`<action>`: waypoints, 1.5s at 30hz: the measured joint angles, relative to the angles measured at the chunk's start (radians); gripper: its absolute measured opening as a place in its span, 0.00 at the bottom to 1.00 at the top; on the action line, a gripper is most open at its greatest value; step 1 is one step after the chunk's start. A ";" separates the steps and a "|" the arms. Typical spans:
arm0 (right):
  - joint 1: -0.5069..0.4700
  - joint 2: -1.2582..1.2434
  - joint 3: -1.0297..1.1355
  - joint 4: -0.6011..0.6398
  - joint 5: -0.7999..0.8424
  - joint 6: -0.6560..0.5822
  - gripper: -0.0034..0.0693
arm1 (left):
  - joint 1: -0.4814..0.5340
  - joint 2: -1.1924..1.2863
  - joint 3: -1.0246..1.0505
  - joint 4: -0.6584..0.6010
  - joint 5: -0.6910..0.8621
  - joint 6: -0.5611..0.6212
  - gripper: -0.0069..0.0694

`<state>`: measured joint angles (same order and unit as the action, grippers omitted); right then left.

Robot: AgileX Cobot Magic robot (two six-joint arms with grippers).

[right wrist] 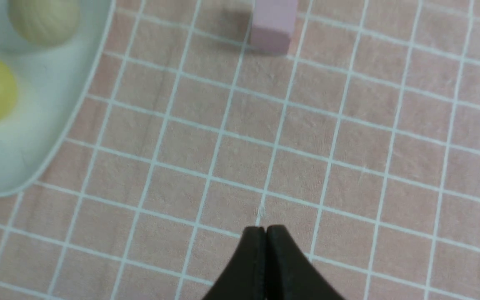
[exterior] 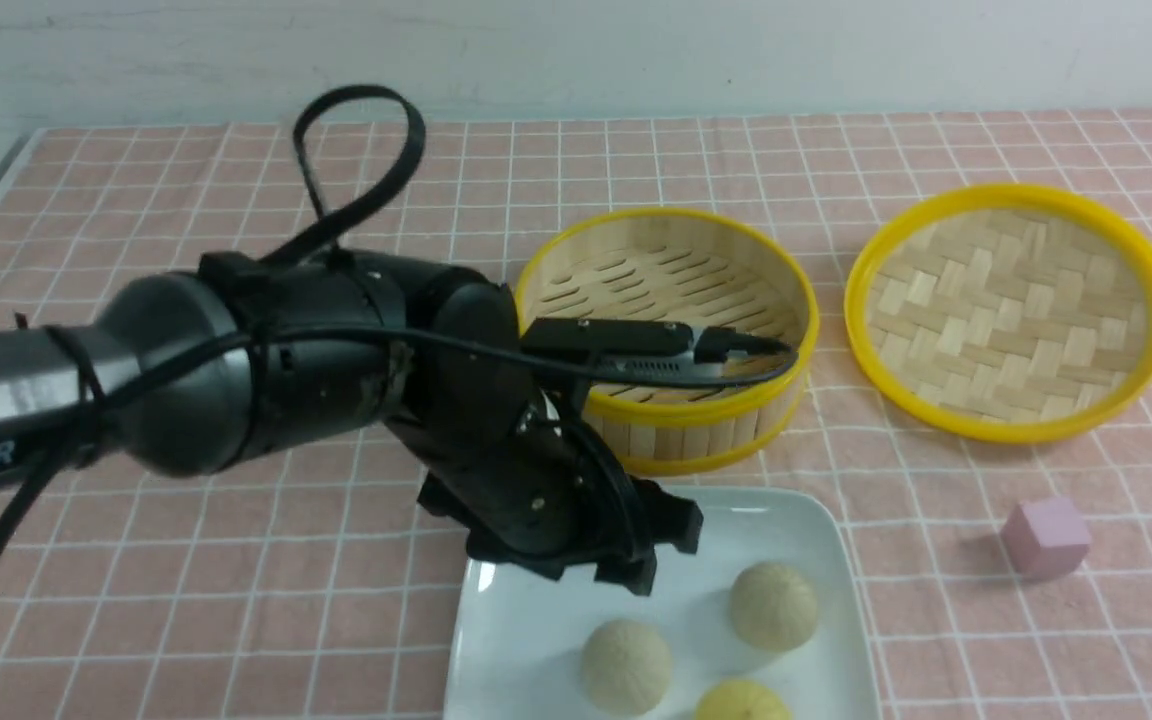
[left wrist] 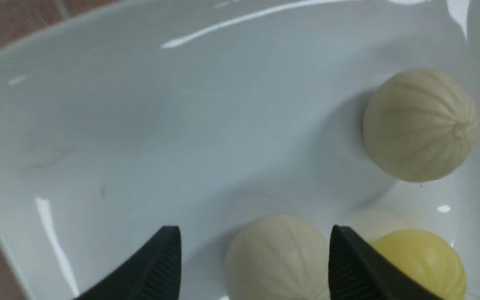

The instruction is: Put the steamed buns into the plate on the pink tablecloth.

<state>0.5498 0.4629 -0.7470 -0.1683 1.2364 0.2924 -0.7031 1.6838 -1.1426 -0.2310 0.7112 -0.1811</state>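
Three steamed buns lie in the white plate (exterior: pixel 536 640) on the pink tablecloth (exterior: pixel 186 600): a cream-white bun (exterior: pixel 626 665), a tan bun (exterior: pixel 774 605) and a pale yellow bun (exterior: pixel 741 702). My left gripper (exterior: pixel 651 555) hangs low over the plate's far left part. Seen from the left wrist, the left gripper (left wrist: pixel 254 231) is open, its jaws standing either side of the cream-white bun (left wrist: pixel 277 258), which rests on the plate (left wrist: pixel 140 125). The yellow bun (left wrist: pixel 427 258) and tan bun (left wrist: pixel 421 125) lie outside them. My right gripper (right wrist: pixel 266 229) is shut over bare tablecloth (right wrist: pixel 348 166), holding nothing.
The yellow-rimmed bamboo steamer (exterior: pixel 696 430) stands behind the plate with nothing inside it. Its woven lid (exterior: pixel 1011 310) lies to the right. A small pink cube (exterior: pixel 1046 537) sits right of the plate. The left arm's cable loops above the wrist.
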 joint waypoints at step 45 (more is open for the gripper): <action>0.000 -0.323 0.340 0.150 -0.636 -0.169 0.05 | 0.001 -0.009 -0.059 0.042 0.090 0.007 0.11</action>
<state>0.5498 0.1396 -0.4072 -0.0188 0.6002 0.1239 -0.7024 1.6751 -1.2019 -0.1891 0.8014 -0.1737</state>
